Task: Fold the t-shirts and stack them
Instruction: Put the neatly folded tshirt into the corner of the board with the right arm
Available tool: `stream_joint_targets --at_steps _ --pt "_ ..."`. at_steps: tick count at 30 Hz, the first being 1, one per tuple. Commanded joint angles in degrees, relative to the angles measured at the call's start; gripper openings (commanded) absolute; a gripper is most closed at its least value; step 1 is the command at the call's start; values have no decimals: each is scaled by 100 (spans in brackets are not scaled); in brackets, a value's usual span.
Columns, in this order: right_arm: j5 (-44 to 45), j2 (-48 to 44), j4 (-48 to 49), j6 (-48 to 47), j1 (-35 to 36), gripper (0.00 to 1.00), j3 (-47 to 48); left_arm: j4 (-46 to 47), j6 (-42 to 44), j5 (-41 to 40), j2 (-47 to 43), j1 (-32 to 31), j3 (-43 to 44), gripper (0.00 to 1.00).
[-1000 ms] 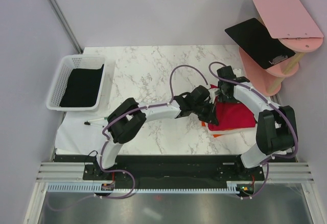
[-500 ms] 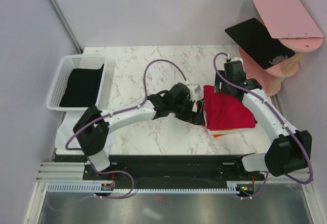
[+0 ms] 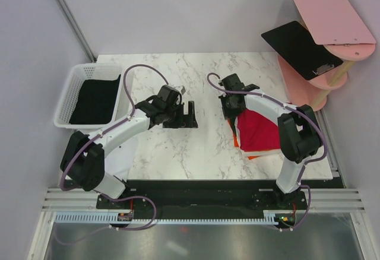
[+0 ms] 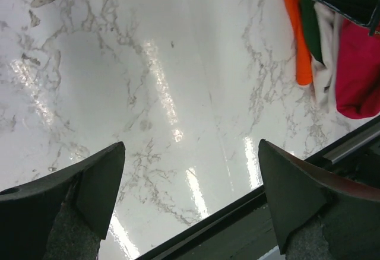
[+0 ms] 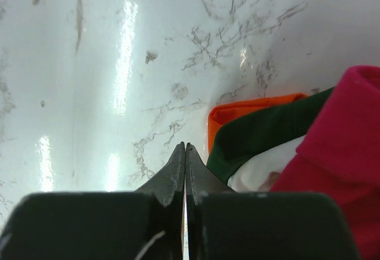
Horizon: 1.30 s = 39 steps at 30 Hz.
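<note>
A folded crimson t-shirt (image 3: pixel 260 128) tops a stack at the right of the marble table, with an orange-red t-shirt's edge (image 3: pixel 237 142) showing beneath. My right gripper (image 3: pixel 230 110) sits at the stack's left edge. In the right wrist view, the right gripper (image 5: pixel 185 146) is shut with nothing between its fingers, beside orange (image 5: pixel 249 108), dark green (image 5: pixel 267 135) and crimson (image 5: pixel 341 147) layers. My left gripper (image 3: pixel 187 115) hangs open over bare marble mid-table, apart from the stack. The left wrist view shows that gripper (image 4: pixel 191 147) empty and the stack (image 4: pixel 359 70) at its upper right. A black t-shirt (image 3: pixel 95 100) lies in the basket.
The white mesh basket (image 3: pixel 70 97) stands at the far left. A pink shelf stand (image 3: pixel 329 16) with a flat black board (image 3: pixel 297 46) is at the back right. A white sheet (image 3: pixel 86 153) lies at the near left. The table's front edge (image 4: pixel 237 224) runs well in front of the left fingers.
My left gripper opened, let go of the crimson shirt and pulled back left to mid-table. My right gripper swung to the stack's left edge and shut.
</note>
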Motion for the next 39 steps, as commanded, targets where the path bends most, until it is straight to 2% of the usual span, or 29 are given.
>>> stream_joint_targets --at_steps 1,14,24,29,34,39 --pt "-106 207 -200 30 -7 0 122 -118 214 -117 -219 193 -106 100" --pt "1098 129 -781 495 -34 0 -572 -188 354 -179 -131 430 -98 100" --pt "1538 -380 -1097 724 -912 0 -1372 -180 424 -109 -35 492 51 100" --pt "2153 -618 -1448 672 -1360 0 -1364 -145 416 -29 -26 492 95 100" --pt "2741 -742 -1599 803 -1484 0 -1328 -136 407 15 -52 492 87 100" --pt "2726 -689 -1625 812 -1510 0 -1241 -127 451 -38 -149 501 8 100"
